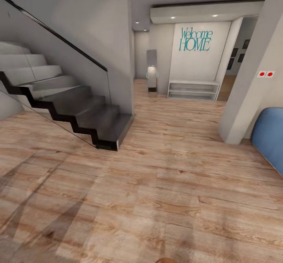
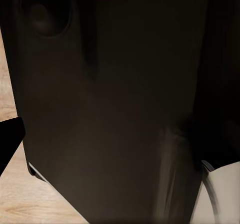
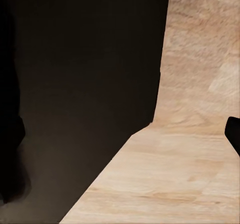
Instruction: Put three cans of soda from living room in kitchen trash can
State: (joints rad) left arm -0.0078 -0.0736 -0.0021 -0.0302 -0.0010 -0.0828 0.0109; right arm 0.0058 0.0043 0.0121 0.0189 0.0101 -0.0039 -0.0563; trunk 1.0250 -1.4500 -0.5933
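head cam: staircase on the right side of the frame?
No, the staircase with its dark steps sits at the left of the head view; at the right stand a grey column and a blue rounded object.

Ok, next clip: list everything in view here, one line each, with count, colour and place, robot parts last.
Staircase: one, dark grey steps, with a glass side panel and a dark handrail, left in the head view.
Wall lettering: one, teal, "Welcome HOME", on the white far wall.
Low shelf unit: one, white, under the lettering.
Standing mirror: one, tall and narrow, left of the shelf.
Wall switches: two, red dots on white plates, on the right pillar.
Blue furniture: one, rounded, cut by the right edge; type unclear.
Picture frames: several, dark, through the far right doorway.
Floor: light wood planks throughout.
Robot parts: dark body panel close to the left wrist camera, another by the right; gripper states cannot be told.
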